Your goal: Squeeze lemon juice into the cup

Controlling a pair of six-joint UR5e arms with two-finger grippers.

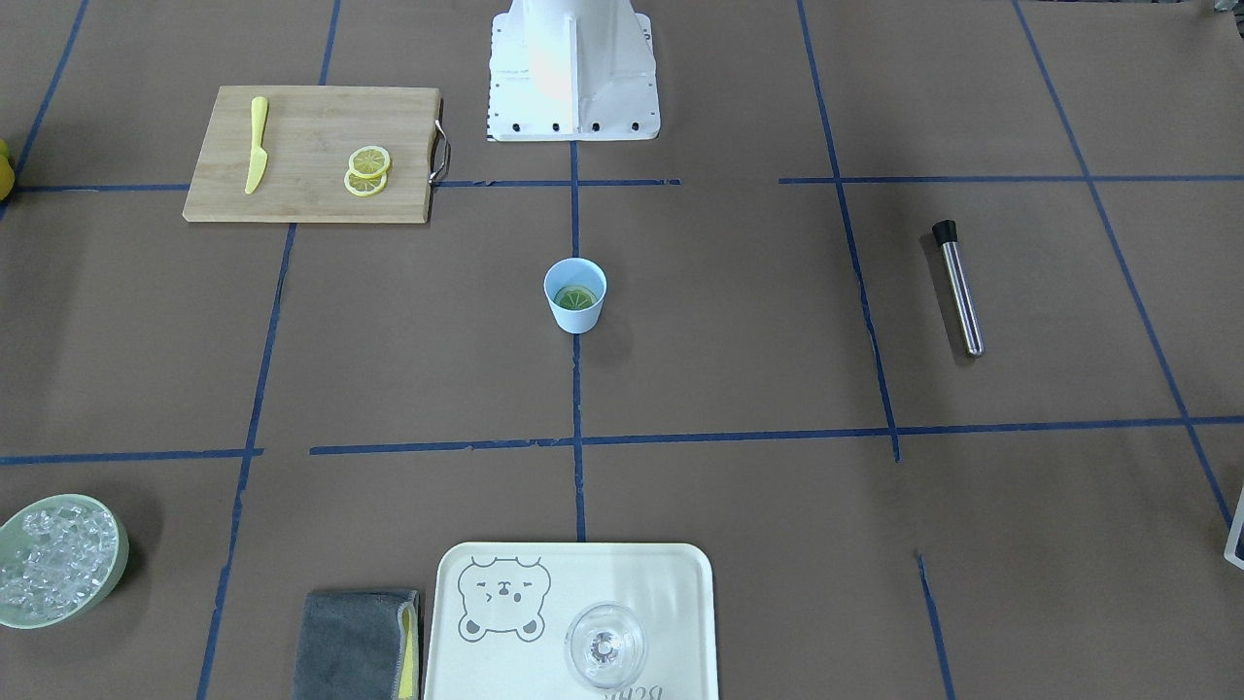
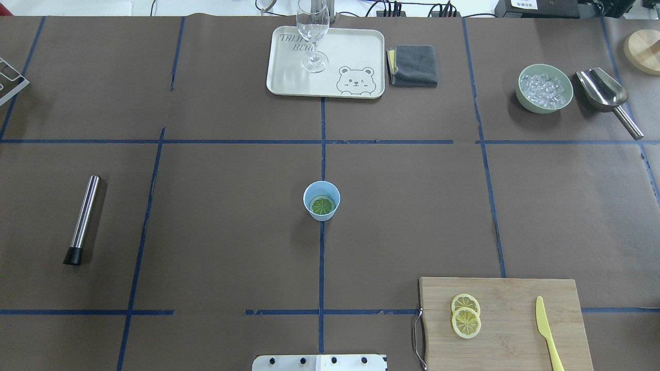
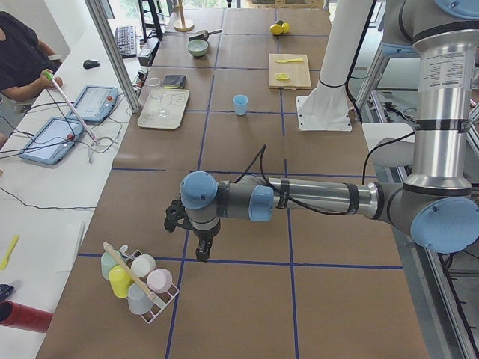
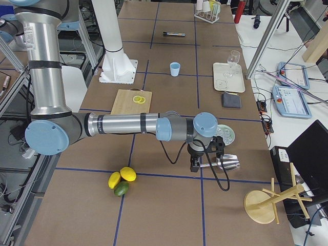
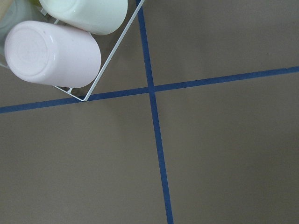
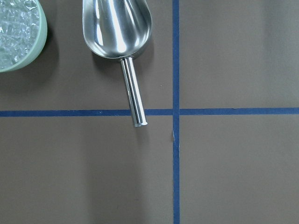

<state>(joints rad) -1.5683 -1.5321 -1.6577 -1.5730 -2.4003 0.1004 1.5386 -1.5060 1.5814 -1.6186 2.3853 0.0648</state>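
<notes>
The light-blue cup [image 2: 311, 191] stands at the table's middle on a blue tape line; it also shows in the front view [image 1: 575, 321]. A lime slice [image 2: 323, 206] lies flat inside it and looks greenish [image 1: 574, 297]. Two lemon slices [image 2: 465, 315] lie overlapped on the wooden cutting board [image 2: 510, 330]. My left gripper [image 3: 200, 250] hangs far off at the table's left end beside a cup rack. My right gripper [image 4: 195, 166] hangs at the right end over a steel scoop. Both are open.
A yellow knife [image 2: 547, 332] lies on the board. A steel muddler [image 2: 82, 219] lies at the left. A bear tray [image 2: 289, 82] holds a clear glass [image 2: 313, 38], next to a grey cloth [image 2: 414, 64]. An ice bowl [image 2: 545, 88], a scoop [image 6: 117, 25] and a cup rack [image 5: 112, 51] stand around the edges.
</notes>
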